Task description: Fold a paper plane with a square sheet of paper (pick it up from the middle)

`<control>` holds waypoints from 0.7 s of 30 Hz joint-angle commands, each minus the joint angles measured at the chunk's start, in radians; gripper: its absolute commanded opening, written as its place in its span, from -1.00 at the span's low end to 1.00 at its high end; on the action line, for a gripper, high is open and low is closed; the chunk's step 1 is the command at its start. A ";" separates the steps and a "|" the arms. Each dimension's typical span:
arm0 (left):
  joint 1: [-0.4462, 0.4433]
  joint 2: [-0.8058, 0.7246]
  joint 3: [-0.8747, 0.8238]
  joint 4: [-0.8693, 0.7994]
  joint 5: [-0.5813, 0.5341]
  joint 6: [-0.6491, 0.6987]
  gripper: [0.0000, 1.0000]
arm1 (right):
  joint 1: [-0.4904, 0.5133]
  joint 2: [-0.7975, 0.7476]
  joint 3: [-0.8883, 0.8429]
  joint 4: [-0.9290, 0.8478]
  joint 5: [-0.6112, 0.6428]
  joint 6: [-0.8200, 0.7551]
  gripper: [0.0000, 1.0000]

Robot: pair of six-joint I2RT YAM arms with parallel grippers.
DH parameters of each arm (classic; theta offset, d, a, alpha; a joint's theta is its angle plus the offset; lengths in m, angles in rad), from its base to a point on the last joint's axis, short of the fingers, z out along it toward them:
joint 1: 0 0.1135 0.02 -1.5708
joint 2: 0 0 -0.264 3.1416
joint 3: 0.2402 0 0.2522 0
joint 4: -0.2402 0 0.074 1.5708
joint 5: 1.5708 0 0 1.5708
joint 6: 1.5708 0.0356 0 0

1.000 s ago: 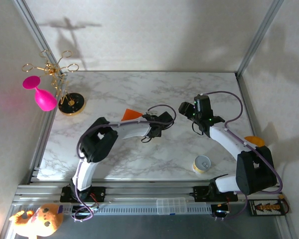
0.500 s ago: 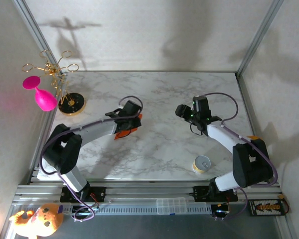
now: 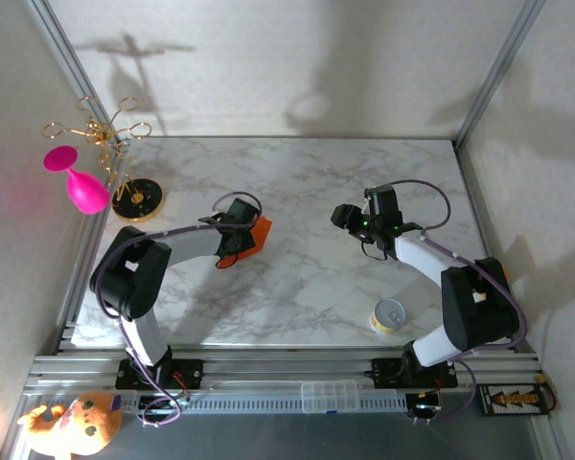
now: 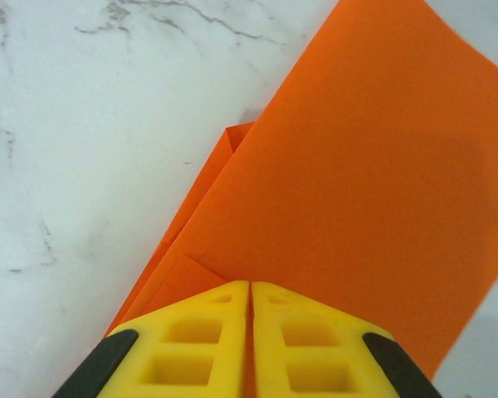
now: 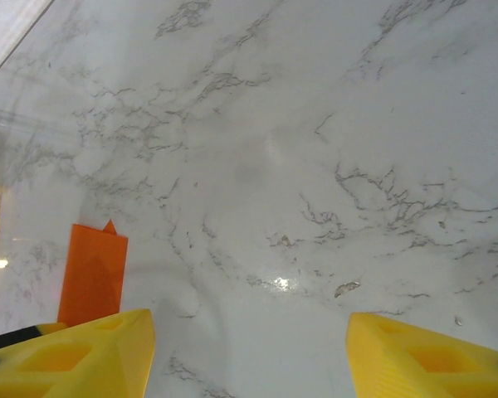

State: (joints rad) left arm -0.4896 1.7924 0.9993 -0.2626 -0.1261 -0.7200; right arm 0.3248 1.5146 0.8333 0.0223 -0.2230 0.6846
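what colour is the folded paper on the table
Plain bright orange folded paper, unmarked; clearest in the left wrist view.

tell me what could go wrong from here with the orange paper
1. The left gripper is shut at the edge of the orange sheet, where the folded layers sit offset. Pulling from there could shift the layers or tear the thin paper.
2. The right gripper is open over the bare marble table, apart from the sheet. Only the left gripper pins the sheet, so it may slide.
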 commanded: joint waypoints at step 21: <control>-0.173 0.104 0.001 0.195 0.359 -0.143 -0.76 | 0.010 0.062 -0.001 0.033 -0.147 0.103 0.20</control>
State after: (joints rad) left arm -0.6182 1.8481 1.0012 -0.0681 0.1257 -0.7883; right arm 0.3256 1.5566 0.8375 0.0425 -0.3206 0.7380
